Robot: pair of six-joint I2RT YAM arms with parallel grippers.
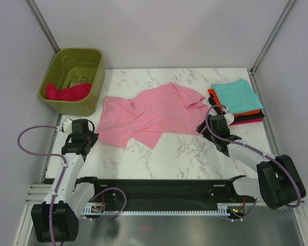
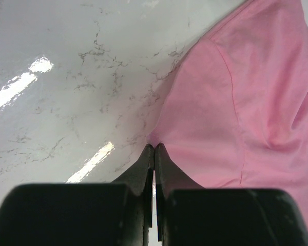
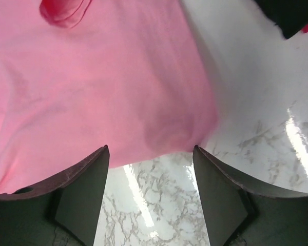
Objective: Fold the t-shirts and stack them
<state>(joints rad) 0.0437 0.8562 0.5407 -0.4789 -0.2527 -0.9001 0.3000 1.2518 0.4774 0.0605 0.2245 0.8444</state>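
Observation:
A light pink t-shirt (image 1: pixel 149 115) lies rumpled across the middle of the marble table. My left gripper (image 1: pixel 88 139) is at the shirt's lower left corner. In the left wrist view its jaws are shut (image 2: pixel 154 147) on the tip of that pink corner (image 2: pixel 236 118). My right gripper (image 1: pixel 208 125) stands open at the shirt's right side, with the pink hem (image 3: pixel 118 92) just beyond its spread fingertips (image 3: pixel 150 152) and bare marble between them. Folded t-shirts form a stack (image 1: pixel 237 98) at the right, teal on top. A crimson t-shirt (image 1: pixel 66 92) lies in the basket.
An olive-green plastic basket (image 1: pixel 95 84) stands at the back left. Grey walls enclose the table on three sides. The black edge of the folded stack (image 3: pixel 290 15) shows at the top right of the right wrist view. A black rail (image 1: pixel 159 189) runs along the near edge.

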